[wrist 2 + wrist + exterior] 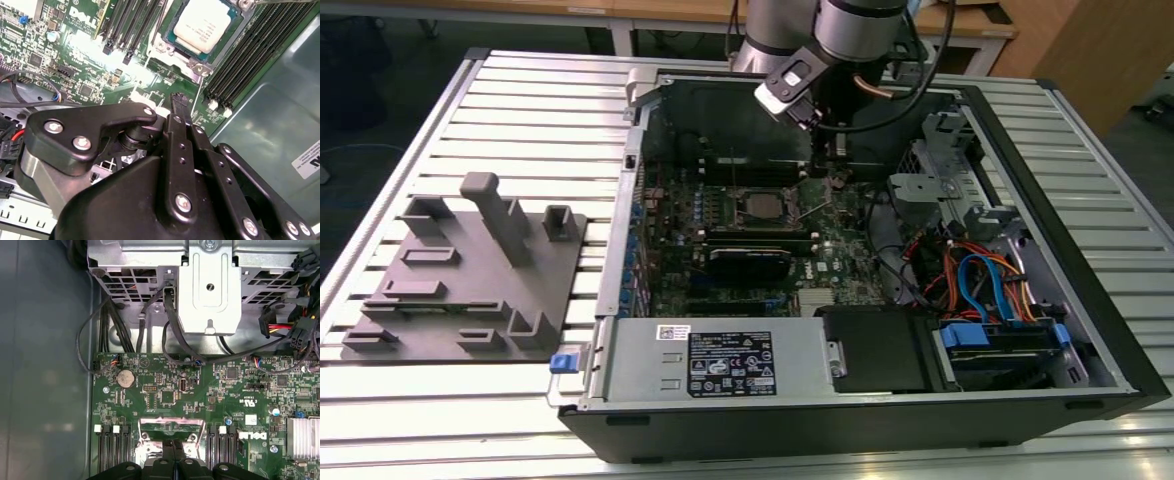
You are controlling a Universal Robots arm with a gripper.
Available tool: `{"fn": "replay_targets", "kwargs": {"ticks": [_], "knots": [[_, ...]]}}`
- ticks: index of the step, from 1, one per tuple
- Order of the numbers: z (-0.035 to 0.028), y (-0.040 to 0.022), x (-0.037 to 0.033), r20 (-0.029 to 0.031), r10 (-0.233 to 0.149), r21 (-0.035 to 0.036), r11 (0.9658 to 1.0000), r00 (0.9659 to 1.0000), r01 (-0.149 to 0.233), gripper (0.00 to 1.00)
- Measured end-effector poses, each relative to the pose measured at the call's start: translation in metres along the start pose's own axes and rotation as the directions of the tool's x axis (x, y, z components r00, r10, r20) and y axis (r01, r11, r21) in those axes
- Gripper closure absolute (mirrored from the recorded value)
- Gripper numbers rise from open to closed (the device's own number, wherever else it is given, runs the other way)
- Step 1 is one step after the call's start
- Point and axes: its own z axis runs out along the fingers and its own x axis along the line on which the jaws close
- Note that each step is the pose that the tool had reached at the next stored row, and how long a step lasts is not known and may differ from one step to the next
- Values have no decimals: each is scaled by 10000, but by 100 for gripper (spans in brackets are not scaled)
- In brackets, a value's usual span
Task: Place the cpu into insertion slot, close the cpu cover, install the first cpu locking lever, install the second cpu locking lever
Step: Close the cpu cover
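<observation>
Okay, big to small. Slatted metal table (pixel 520 90) carries an open tower case (pixel 854 430) laid on its side, so the motherboard (pixel 670 200) faces up where the arm can get at it. A grey fixture tray (pixel 467 270) sits on the exterior view's left, well apart from the work. The labelled power supply (pixel 707 365) sits along the case's lower edge in that frame. Robot arm (pixel 854 30) hangs in from the upper middle of the exterior view. Its gripper (pixel 821 178) is down just beside the insertion slot (pixel 761 205), on the exterior view's right of it. Fingers are pressed together with nothing seen between them in both wrist views; reads as a pushing pose, not a carrying one. The cpu (pixel 207 25) lies flat in the slot, and the cpu cover (pixel 182 55) seems lowered around it as a silver frame. A thin bright rod (pixel 199 92), probably a locking lever, runs from the socket corner toward the fingertips. Latched or not, can't tell.
</observation>
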Motion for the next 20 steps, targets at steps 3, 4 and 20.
{"fn": "replay_targets", "kwargs": {"ticks": [3, 4, 20], "knots": [[5, 20, -3, 2, 0, 1, 10000, 10000, 0, 90], [7, 32, -3, 2, 1, 0, 10000, 10000, -1, 90], [47, 258, -3, 2, 1, 5, 10000, 10000, -1, 90]]}}
